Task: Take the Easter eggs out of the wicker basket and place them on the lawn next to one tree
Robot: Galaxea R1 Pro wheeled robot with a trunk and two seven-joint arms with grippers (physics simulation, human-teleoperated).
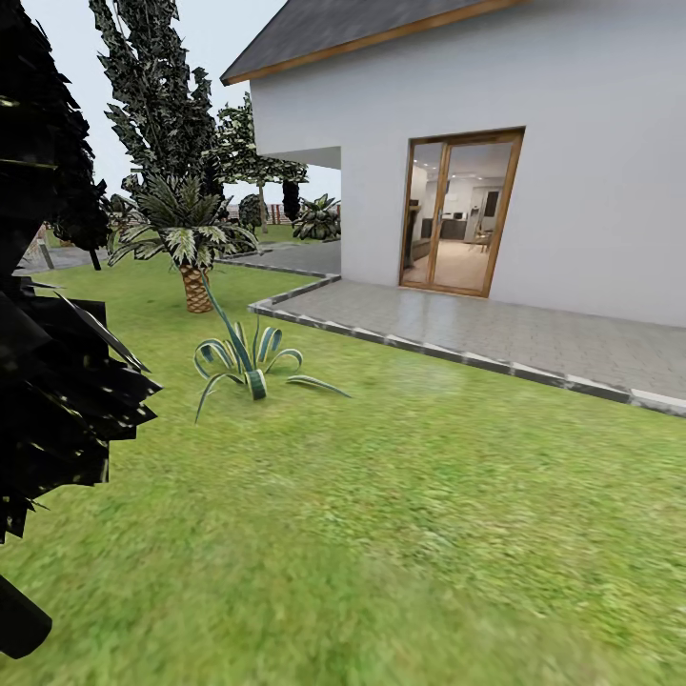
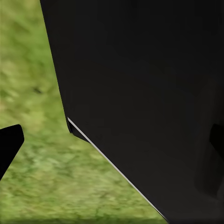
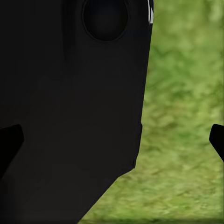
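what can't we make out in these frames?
- Left wrist view: a dark robot body panel hides most of the lawn; end effector fingertips cut off at the edges.
- Right wrist view: same, a dark panel covers the grass.
- Head view: black foliage hides the left side; room behind the glass door too small.

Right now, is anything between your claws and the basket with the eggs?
I cannot tell: I see short green lawn, a spiky striped plant, a small palm and the white house, and dark robot body beside each wrist camera.

A white house [image 1: 572, 143] (glass door [image 1: 462, 214]) behind a paved patio [image 1: 495, 333] and spiky plant [image 1: 246, 360].
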